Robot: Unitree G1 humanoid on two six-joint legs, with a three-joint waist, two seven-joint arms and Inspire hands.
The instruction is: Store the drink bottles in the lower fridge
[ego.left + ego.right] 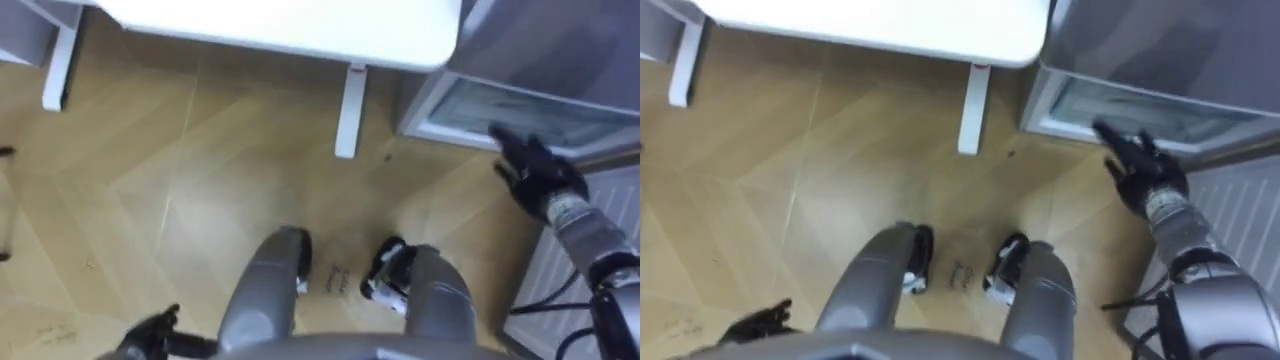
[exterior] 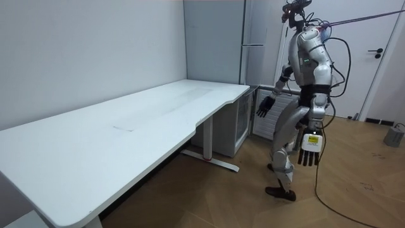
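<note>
We stand by the desk (image 1: 300, 30), our right hand (image 1: 535, 170) with fingers spread before the fridge (image 1: 520, 110); our left hand (image 2: 308, 151) hangs open at our side

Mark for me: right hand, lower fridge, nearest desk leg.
right hand (image 1: 535, 172), left eye view, on the back of the hand.
lower fridge (image 1: 520, 108), left eye view, on its front pane.
desk leg (image 1: 349, 110), left eye view, on the middle of the white leg.
</note>
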